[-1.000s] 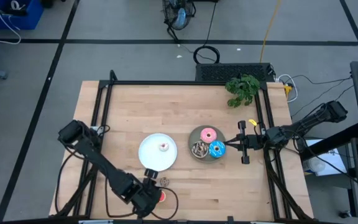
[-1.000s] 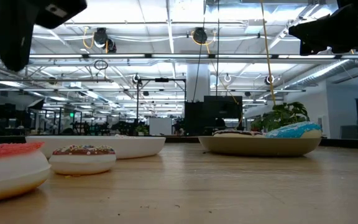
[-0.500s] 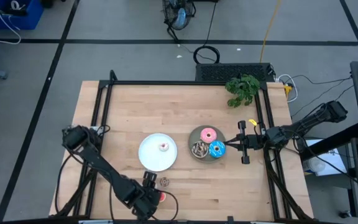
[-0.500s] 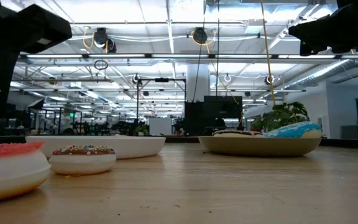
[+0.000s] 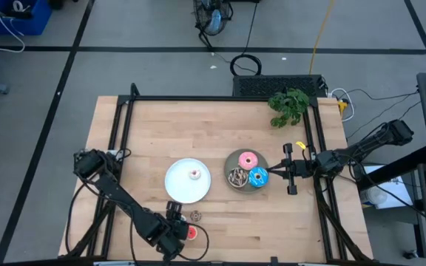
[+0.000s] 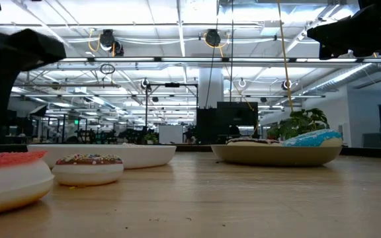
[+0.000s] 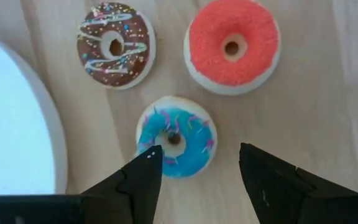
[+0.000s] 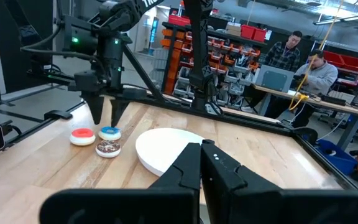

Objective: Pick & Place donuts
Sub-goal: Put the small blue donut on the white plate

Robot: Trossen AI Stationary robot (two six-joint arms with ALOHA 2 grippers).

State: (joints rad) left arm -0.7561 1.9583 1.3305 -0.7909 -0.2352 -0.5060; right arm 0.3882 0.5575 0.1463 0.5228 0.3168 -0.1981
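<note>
While four donuts seemingly sit plated, the open left gripper (image 7: 194,165) hovers over the tiny blue donut (image 7: 176,137) beside the white plate (image 7: 11,124).

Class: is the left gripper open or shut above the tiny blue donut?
Open: the left gripper has spread fingers straddling the tiny blue donut.

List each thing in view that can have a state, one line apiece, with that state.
Left gripper: open, above the tiny blue sprinkled donut, holding nothing.
Right gripper: shut, empty, waiting beside the grey plate.
Tiny blue sprinkled donut: flat on the wooden table, ungrasped.
Tiny brown sprinkled donut: flat on the table.
Tiny red donut: flat on the table.
White round plate: holds one tiny white donut.
Grey round plate: holds three larger donuts.
</note>
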